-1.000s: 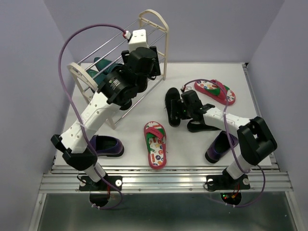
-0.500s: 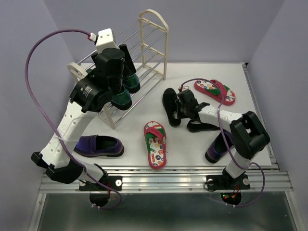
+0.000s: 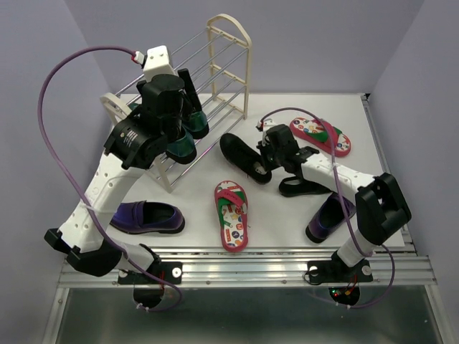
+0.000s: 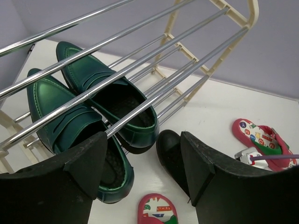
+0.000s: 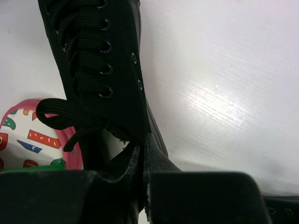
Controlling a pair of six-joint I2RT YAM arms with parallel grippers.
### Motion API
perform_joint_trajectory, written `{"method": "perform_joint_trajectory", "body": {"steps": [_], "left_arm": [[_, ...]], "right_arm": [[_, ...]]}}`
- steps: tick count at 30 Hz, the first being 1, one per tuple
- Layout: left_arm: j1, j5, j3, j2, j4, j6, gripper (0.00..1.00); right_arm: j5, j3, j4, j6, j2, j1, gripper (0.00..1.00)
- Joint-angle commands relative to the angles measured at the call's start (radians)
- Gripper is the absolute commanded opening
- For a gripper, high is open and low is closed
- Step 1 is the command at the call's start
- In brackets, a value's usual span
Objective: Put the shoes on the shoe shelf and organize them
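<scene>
Closure is complete on the right gripper (image 5: 145,173): you see its 2 fingers pressed together on the collar edge of a black lace-up shoe (image 5: 107,60). In the top view, that shoe (image 3: 240,156) sits between the shoe shelf (image 3: 233,43) and the gripper, toe towards the shelf. You cannot tell whether its sole is clear of the table (image 3: 280,215).

The left gripper (image 4: 142,144) stands wide open and holds nothing. It hangs just outside the shelf rods, facing 2 dark green shoes (image 4: 70,112) that lie side by side inside the shelf on a low tier.

Check the loose items on the table:
- 1 black shoe (image 3: 297,188) beside the right arm.
- 2 red flip-flops, 1 at centre (image 3: 231,215), 1 far right (image 3: 320,136).
- 2 purple loafers, 1 near left (image 3: 150,217), 1 near right (image 3: 328,217).
</scene>
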Motion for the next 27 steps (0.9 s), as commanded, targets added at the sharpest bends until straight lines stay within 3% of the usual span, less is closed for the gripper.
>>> {"method": "perform_joint_trajectory", "body": {"steps": [1,7,27], "left_arm": [[0.015,-0.006,-0.016,-0.064,0.048,0.020,0.74],[0.027,-0.006,-0.029,-0.083,0.051,0.023,0.74],[0.047,-0.025,-0.055,-0.096,0.062,0.066,0.74]], "right_arm": [[-0.034,0.120,0.101,-0.061,-0.023,0.007,0.01],[-0.044,0.197,0.158,-0.050,0.045,0.007,0.01],[-0.126,0.712,0.185,-0.105,0.499,0.007,0.01]]}}
